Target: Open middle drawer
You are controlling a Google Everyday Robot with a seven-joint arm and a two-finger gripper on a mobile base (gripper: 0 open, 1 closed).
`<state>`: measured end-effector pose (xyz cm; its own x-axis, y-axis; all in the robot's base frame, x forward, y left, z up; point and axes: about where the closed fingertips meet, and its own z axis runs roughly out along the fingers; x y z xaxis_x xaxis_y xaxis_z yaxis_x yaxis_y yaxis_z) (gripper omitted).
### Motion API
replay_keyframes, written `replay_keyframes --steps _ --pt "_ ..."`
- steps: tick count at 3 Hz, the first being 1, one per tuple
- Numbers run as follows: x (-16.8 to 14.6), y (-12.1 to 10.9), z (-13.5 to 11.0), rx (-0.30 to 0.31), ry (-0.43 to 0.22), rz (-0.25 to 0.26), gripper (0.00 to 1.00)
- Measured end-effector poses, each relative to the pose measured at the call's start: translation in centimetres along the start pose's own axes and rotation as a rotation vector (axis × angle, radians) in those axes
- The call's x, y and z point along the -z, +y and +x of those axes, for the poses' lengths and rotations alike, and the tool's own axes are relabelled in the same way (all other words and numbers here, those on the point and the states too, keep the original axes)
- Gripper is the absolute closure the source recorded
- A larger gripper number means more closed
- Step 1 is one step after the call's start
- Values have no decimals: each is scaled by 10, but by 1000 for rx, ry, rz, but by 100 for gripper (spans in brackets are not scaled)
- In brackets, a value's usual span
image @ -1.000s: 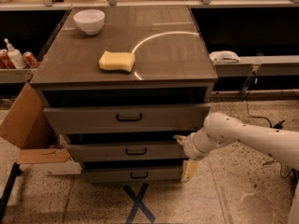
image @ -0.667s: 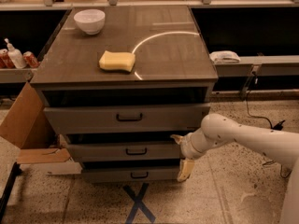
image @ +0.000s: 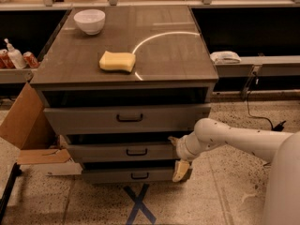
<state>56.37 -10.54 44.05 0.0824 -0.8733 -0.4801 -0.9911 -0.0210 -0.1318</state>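
Observation:
The middle drawer [image: 117, 152] is the mid-sized grey front of the cabinet, with a small dark bar handle [image: 136, 151] at its centre. It sits between the taller top drawer [image: 93, 120] and the shorter bottom drawer [image: 112, 175]. My gripper [image: 176, 154] is at the right end of the middle drawer's front, to the right of the handle and apart from it. Its fingers are spread one above the other. The lower cream fingertip [image: 180, 170] hangs in front of the bottom drawer's right end.
On the cabinet top [image: 164, 55] lie a yellow sponge [image: 117, 61] and a white bowl [image: 89, 21]. An open cardboard box [image: 28, 125] stands at the cabinet's left. A blue tape X [image: 138, 204] marks the floor. Bottles and cans [image: 14, 57] stand on the left shelf.
My arm has moved left, bringing the gripper closer along the middle drawer's front. The drawers have not visibly moved.

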Motion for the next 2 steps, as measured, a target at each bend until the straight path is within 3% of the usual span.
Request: replay_keyframes --steps 2 --pt "-27 -12 13 -31 16 52 0"
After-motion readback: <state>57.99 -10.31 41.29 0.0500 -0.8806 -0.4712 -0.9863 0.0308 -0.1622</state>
